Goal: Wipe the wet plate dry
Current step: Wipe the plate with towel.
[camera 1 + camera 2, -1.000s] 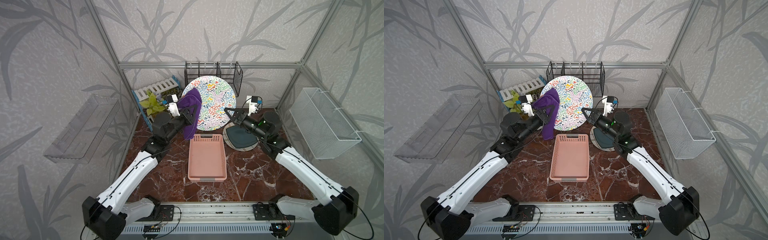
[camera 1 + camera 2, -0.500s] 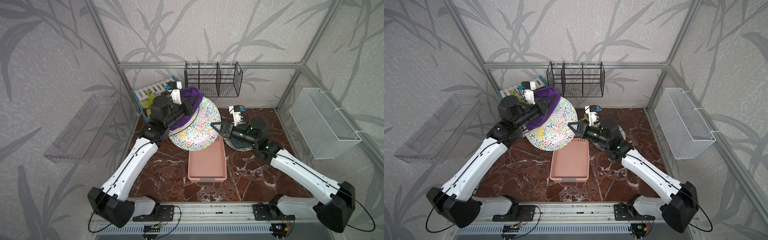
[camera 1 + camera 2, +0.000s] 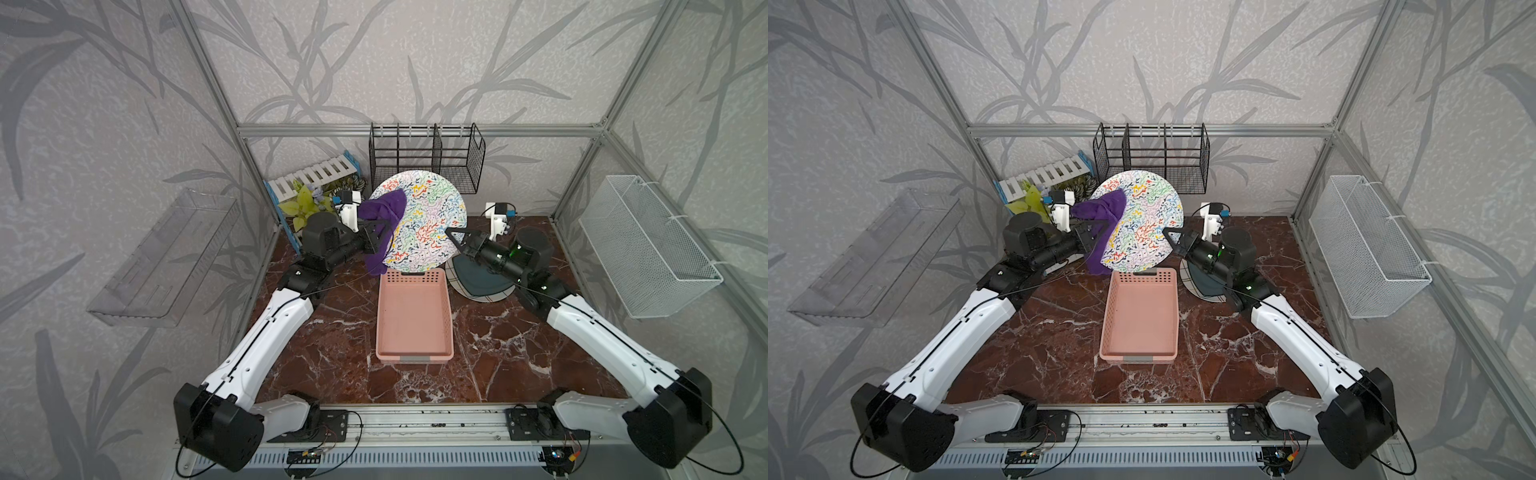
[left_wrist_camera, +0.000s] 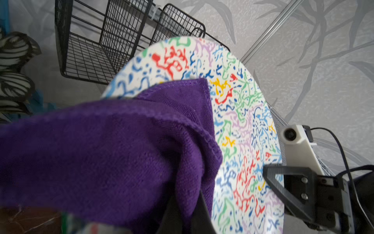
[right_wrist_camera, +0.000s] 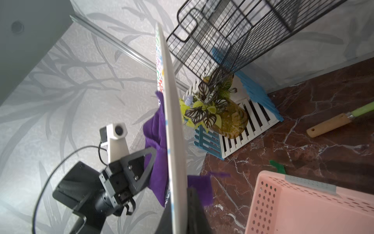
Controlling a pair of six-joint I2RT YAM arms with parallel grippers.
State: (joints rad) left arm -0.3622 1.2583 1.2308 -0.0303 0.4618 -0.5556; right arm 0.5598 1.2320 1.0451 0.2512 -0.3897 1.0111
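While right claw (image 3: 452, 237), clamped tight on right rim, holds plate (image 3: 428, 216) near upright above far end of pink tray (image 3: 381, 320), face exposed for wiping, left claw (image 3: 376, 240), pinched closed on purple cloth (image 3: 383, 210), lays it against plate's left side, apparently touching.

Grey leaf-patterned walls (image 3: 415, 62), red-brown marble floor (image 3: 340, 365)

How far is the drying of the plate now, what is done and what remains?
Done: the right gripper grips the plate by its rim, held on edge. In hand: the left gripper presses the purple cloth against its patterned face. Left: most of that face lies bare; dryness cannot be judged.
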